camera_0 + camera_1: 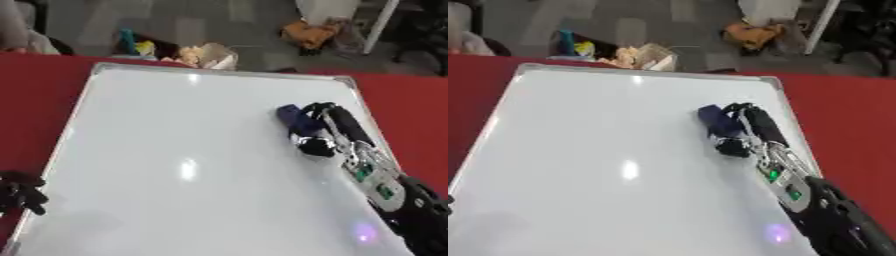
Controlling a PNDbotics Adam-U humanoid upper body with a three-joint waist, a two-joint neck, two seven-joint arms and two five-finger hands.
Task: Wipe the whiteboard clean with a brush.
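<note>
A red tabletop (35,90) carries the whiteboard (184,165). At its three o'clock, the right hand (328,127) curls its fingers round the blue brush (296,119). Left hand (22,192) rests at nine o'clock, fingers open, empty.

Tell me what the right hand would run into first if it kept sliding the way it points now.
The right hand, curled on the blue brush, points up-left across the whiteboard. Only bare white surface lies ahead, then probably the board's far frame, though depth is unclear.
</note>
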